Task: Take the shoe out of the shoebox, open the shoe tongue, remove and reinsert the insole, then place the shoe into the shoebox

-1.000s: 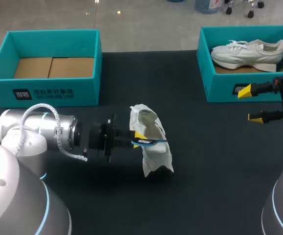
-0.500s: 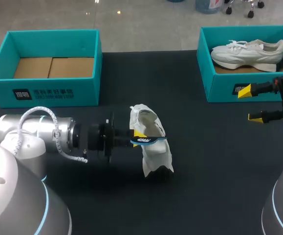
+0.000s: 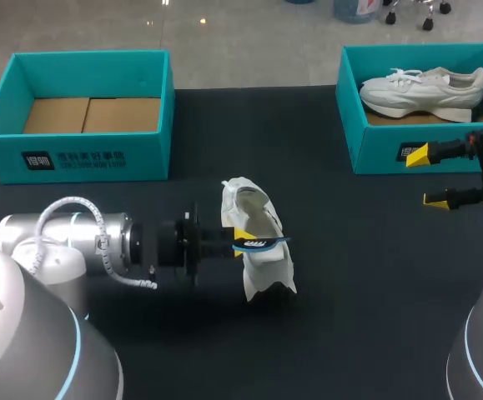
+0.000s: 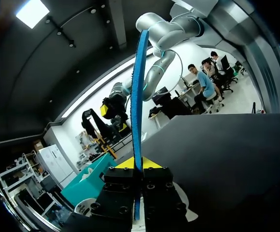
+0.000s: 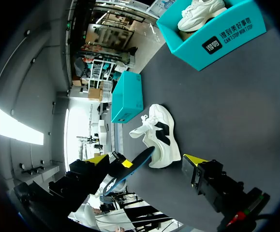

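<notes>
- Your L gripper (image 3: 239, 238) is closed on the insole (image 3: 260, 243). Both yellow tips press it from two sides, one flat face each.
- In the left wrist view the insole (image 4: 138, 92) shows edge-on as a thin blue strip. It sticks straight up from between the fingers (image 4: 152, 163).
- The insole is over the shoe (image 3: 259, 250), across its opening. You cannot tell from these views if its lower end touches the shoe or not.
- In the right wrist view the insole (image 5: 130, 167) is in the air, w/ its tip just beside the shoe (image 5: 160, 136) and the L gripper (image 5: 101, 162) near its middle.
- The shoe is white and is on the table (image 3: 366, 275), near the middle. It is outside both boxes and well apart from them. No gripper holds it.
- The L box (image 3: 83, 158) is teal, at the far left of the table. Inside you see only its brown cardboard bottom.
- The R box (image 3: 374, 150) is at the far right and has a 2nd shoe (image 3: 425, 87) in it, also white, upright on its sole.
- Your R gripper (image 3: 429, 177) is wide open and holds nothing. It is above the table just in front of the R box, well apart from the shoe on the table.
</notes>
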`<state>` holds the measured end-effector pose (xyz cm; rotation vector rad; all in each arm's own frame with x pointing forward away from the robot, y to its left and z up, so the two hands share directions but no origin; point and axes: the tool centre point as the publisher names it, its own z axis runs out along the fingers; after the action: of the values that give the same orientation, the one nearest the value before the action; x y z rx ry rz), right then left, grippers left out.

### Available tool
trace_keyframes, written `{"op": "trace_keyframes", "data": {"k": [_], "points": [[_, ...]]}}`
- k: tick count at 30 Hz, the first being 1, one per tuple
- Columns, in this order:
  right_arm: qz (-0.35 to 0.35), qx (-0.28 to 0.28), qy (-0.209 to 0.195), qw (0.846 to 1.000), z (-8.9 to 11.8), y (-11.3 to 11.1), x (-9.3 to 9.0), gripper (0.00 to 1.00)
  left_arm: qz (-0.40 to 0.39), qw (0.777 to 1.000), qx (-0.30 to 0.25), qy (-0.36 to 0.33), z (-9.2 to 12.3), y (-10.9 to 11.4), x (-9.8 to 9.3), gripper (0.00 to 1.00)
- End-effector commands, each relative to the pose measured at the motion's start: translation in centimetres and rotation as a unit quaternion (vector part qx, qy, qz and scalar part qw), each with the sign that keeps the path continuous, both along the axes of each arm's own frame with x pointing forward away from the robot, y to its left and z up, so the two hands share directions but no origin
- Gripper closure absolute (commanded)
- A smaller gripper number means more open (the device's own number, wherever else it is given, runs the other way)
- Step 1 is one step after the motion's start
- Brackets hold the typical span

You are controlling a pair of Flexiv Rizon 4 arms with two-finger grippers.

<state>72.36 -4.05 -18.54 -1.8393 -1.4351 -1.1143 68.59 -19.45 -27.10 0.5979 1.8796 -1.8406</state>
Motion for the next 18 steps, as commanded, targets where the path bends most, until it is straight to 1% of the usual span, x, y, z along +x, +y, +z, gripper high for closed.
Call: {"op": "trace_keyframes", "data": {"k": [1,6,11,18], "points": [[-0.001,-0.002,0.001,1.0,0.0,0.0,0.0,0.0,0.002,1.0,0.0,-0.001,0.0,0.0,-0.2,1.0],[-0.001,-0.002,0.001,1.0,0.0,0.0,0.0,0.0,0.002,1.0,0.0,-0.001,0.0,0.0,-0.2,1.0],[-0.001,-0.002,0.001,1.0,0.0,0.0,0.0,0.0,-0.002,1.0,-0.017,0.008,-0.6,-0.3,0.0,1.0],[-0.001,-0.002,0.001,1.0,0.0,0.0,0.0,0.0,0.001,1.0,-0.018,0.015,-1.8,-0.6,0.3,1.0]]}}
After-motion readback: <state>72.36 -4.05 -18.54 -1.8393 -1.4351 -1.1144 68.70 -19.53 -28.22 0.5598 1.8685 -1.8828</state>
